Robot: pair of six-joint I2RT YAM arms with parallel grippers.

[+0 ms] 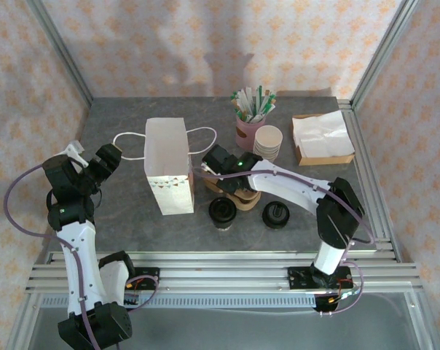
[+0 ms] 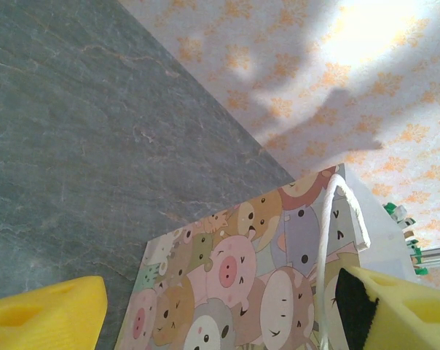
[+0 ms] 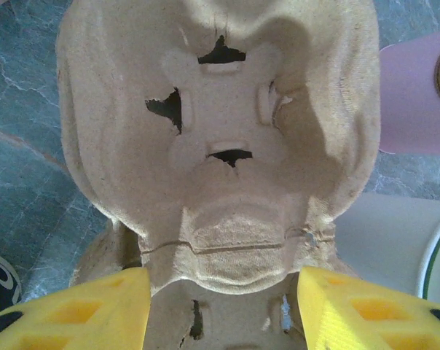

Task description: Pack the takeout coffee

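A white paper bag (image 1: pixel 167 171) sits mid-table (image 1: pixel 118 211). At its 2 o'clock stand a pink cup of stirrers (image 1: pixel 248 131) and stacked white cups (image 1: pixel 268 141), a napkin tray (image 1: pixel 322 138) beyond; a pulp carrier (image 3: pixel 220 146) lies at its 4 o'clock.

Takeout coffee (image 1: pixel 222 211): small paper cup, round black lid on, upright on the tabletop (image 1: pixel 132 219) near the front centre, just right of the paper bag (image 1: pixel 167 164). Not packed.

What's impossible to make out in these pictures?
- Top view: inside the paper bag, behind its walls.
- Top view: most of any cup body under the left black lid or the right black lid, hidden by the lids.
- Right wrist view: whether the right gripper pinches the pulp carrier.
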